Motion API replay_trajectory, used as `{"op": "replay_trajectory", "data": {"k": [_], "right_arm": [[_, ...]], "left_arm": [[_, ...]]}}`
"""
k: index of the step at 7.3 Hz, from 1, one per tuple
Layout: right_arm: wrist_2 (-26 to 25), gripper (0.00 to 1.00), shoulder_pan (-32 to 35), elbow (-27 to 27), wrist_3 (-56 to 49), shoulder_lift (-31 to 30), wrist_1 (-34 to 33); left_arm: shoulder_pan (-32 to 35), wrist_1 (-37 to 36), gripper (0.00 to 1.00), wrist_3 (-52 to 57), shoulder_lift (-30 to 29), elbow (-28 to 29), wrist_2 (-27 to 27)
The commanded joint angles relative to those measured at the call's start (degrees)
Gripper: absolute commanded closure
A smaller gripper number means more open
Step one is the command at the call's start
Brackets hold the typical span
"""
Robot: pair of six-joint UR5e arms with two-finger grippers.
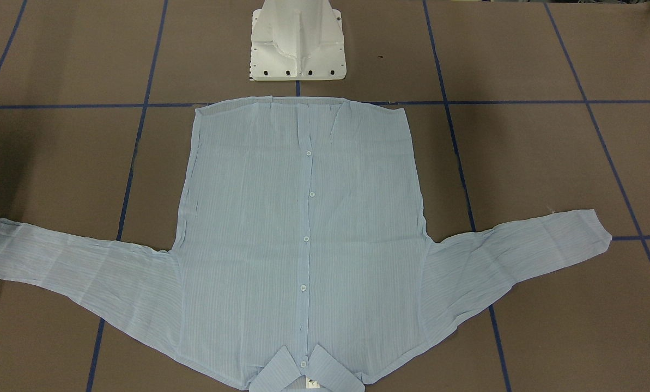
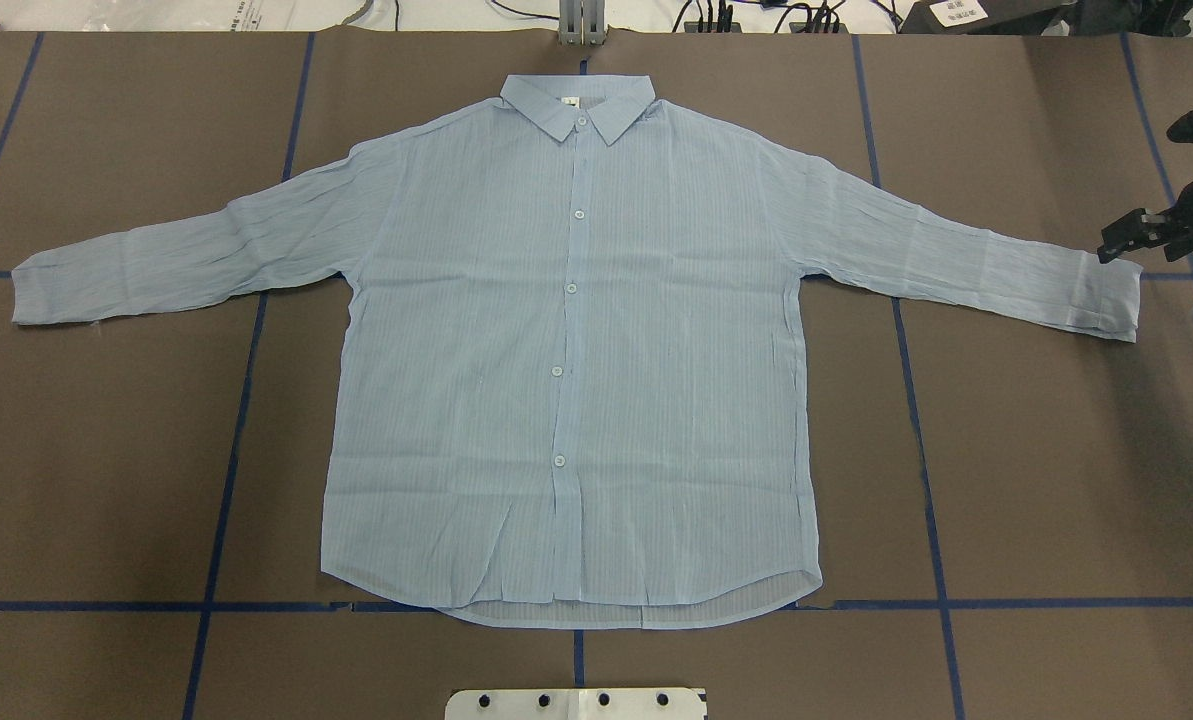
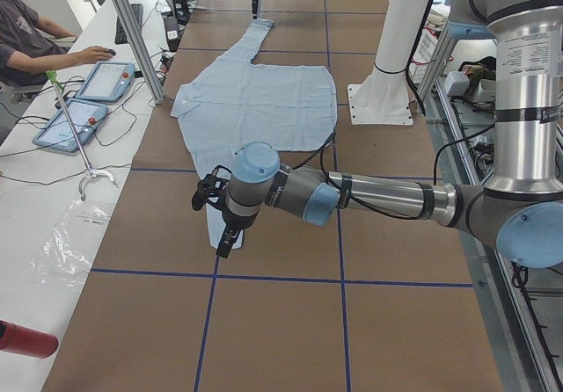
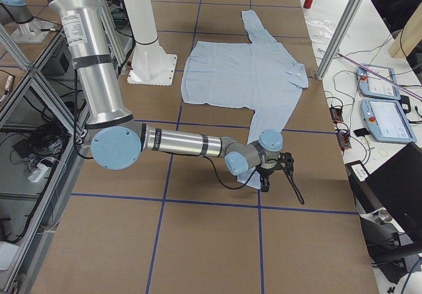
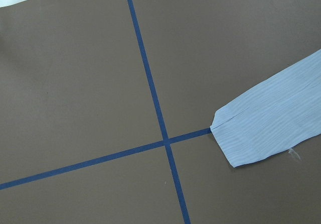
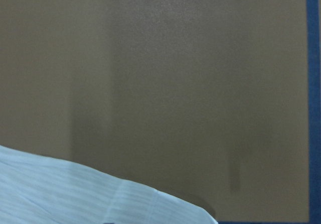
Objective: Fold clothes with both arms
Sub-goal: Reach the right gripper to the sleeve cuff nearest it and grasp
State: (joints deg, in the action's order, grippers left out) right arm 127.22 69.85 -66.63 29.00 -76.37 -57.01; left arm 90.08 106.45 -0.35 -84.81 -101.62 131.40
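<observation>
my right pincer (image 2: 1151,190) spread wide, empty, just beside one sleeve cuff | left pincer (image 3: 211,223) near the other cuff, wide open | shirt (image 2: 566,350) flat, buttoned, front up, sleeves out, centred on my worktop (image 2: 106,450), hem toward my pedestal (image 1: 297,49), collar away

Shirt (image 2: 656,380) flat on taped table (image 2: 106,450)
</observation>
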Motion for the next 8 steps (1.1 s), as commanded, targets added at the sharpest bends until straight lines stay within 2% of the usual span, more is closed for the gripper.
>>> {"op": "replay_trajectory", "data": {"k": [1, 4, 7, 8], "right_arm": [[-0.5, 0.15, -0.3, 1.1, 0.1, 0.7, -0.1], [0.0, 0.17, -0.3, 3.0, 0.3, 0.7, -0.1], [0.0, 0.41, -0.3, 3.6, 0.4, 0.7, -0.1], [0.3, 0.58, -0.3, 3.6, 0.5, 0.7, -0.1]], "left_arm": [[0.0, 0.0, 0.0, -0.1, 0.0, 0.0, -0.1], [0.0, 0.1, 0.0, -0.1, 0.0, -0.2, -0.1], [-0.1, 0.1, 0.0, 0.0, 0.0, -0.3, -0.1], [0.0, 0.1, 0.0, 0.0, 0.0, -0.3, -0.1]]}}
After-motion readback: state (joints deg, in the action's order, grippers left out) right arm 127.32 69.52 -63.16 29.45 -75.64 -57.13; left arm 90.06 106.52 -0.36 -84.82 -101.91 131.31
